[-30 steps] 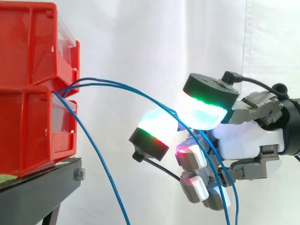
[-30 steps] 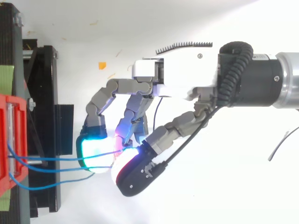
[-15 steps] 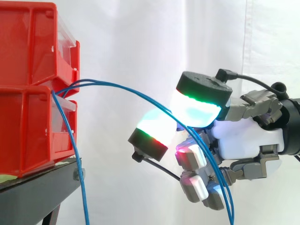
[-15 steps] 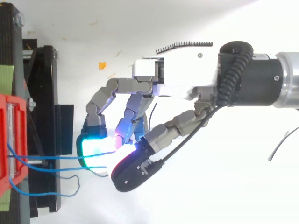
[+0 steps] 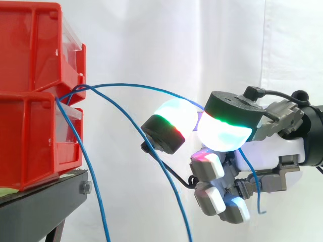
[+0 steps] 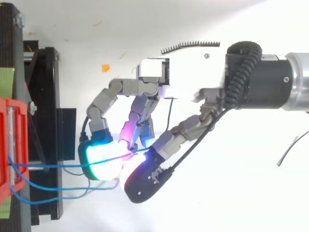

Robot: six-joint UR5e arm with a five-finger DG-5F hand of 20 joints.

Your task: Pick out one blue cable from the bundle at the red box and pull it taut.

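Blue cable (image 5: 136,85) arcs from the red bins (image 5: 35,126) at 9 o'clock to the hand (image 5: 267,151) at 3 o'clock, pinched between curled fingers (image 5: 222,133). Three cables leave two stacked bins. Two loose cables (image 5: 96,201) hang, cut off at 6 o'clock.

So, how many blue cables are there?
3. The top cable arcs into the hand's pinch; the middle cable droops past it; the lowest cable hangs by the stand.
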